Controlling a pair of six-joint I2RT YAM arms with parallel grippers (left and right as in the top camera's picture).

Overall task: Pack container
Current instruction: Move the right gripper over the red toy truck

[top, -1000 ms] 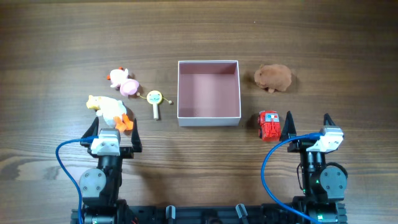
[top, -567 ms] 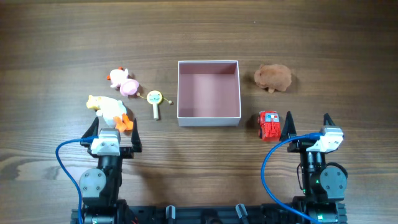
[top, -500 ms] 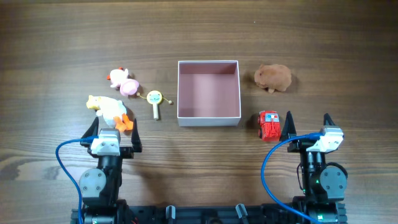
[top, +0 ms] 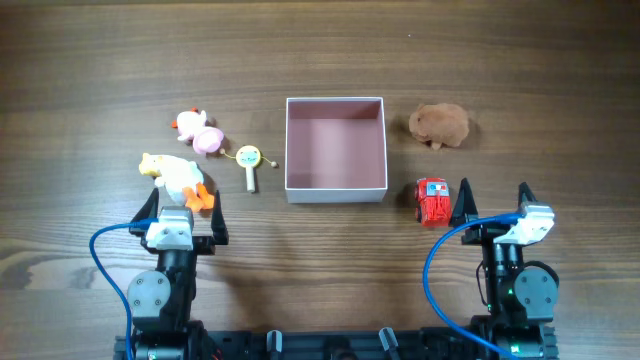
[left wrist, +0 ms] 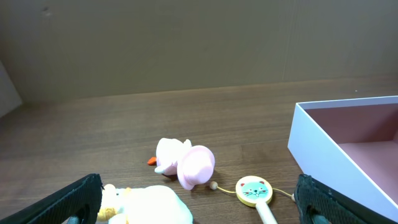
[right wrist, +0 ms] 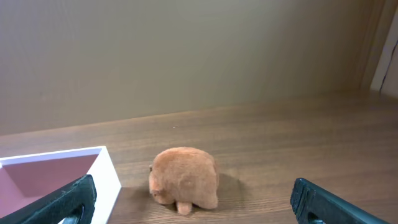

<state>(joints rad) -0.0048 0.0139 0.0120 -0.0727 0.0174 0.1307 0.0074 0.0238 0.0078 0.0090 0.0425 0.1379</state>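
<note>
Right gripper (top: 494,186) has kept its place in the overhead frame since a second ago; we see nothing else displaced. Both sets of fingers are spread wide and hold nothing.

The container (top: 336,195) sits at centre frame, slightly above mid-height, square to the table (top: 100,60). Its pink floor shows bare from wall to wall (both wrist views agree, as far as they see in).

To the left of it:
- small cat-face rattle (top: 249,160), nearest its left wall but apart from it
- pink-hatted toy (top: 198,132), further toward upper left
- white duck (top: 178,178), lying just below that toy; its orange feet fall between the fingertips of the left gripper (top: 185,195)

To the right of it:
- brown plush (top: 440,125), level with its upper half, apart from the wall
- red truck (top: 432,201), near the lower right corner and just beside the right gripper's left finger; we cannot tell if they touch
</note>
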